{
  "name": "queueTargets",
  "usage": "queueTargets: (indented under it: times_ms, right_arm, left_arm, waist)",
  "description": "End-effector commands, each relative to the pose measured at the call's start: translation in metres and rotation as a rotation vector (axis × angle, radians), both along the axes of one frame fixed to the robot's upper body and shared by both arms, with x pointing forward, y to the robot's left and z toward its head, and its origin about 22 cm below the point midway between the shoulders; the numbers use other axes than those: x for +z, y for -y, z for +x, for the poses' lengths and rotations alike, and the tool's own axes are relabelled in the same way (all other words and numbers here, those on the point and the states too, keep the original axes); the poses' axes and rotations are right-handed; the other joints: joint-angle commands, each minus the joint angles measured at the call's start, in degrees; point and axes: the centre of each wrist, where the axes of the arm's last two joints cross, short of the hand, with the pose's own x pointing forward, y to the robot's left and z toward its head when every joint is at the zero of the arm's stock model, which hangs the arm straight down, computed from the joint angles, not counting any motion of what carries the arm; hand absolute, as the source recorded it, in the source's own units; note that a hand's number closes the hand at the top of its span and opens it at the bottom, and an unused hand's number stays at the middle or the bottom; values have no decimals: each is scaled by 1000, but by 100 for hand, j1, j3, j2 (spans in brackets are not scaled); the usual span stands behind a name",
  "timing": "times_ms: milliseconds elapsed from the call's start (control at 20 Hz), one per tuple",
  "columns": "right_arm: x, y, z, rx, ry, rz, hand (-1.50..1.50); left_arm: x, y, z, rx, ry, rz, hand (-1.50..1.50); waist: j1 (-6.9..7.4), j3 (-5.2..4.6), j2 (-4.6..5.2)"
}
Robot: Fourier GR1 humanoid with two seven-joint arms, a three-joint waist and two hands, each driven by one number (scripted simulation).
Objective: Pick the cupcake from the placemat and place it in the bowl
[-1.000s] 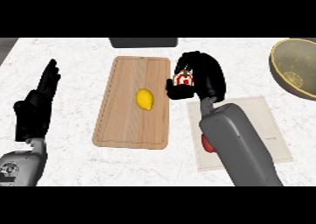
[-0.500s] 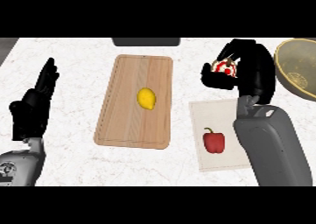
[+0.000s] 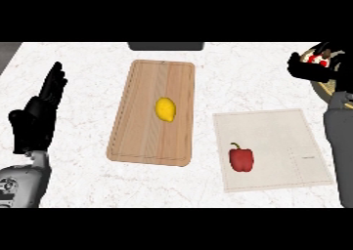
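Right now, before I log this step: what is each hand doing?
Left hand: open, holding nothing, resting at the left edge.
Right hand: closed round the cupcake.

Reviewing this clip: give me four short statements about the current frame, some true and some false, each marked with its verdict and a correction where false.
1. The right hand is curled round the cupcake. True.
2. The lemon lies on the placemat. False: it lies on the cutting board.
3. A red pepper lies on the placemat. True.
4. The left hand holds the pepper. False: it is open, near the left edge, holding nothing.
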Motion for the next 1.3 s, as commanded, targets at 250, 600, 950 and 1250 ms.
queueTargets:
  times_ms: [250, 600, 950, 1250]
  right_arm:
    - [-32, 103, 17, -172, 36, -139, 150]
    - [-49, 167, 6, -298, -65, -336, 150]
    - [-50, 205, -4, -347, -93, -166, 150]
    - [-62, 203, -4, -203, -59, 5, -150]
  left_arm:
    - [-2, 22, 6, -11, 4, 5, 0]
    - [-6, 13, -3, -30, 17, 7, 0]
    - [-2, 7, -5, -50, 8, -2, 0]
    - [7, 18, 4, -61, 38, -16, 0]
  waist:
    - [79, 5, 44]
    - [204, 9, 66]
    - [348, 28, 124]
    - [356, 44, 144]
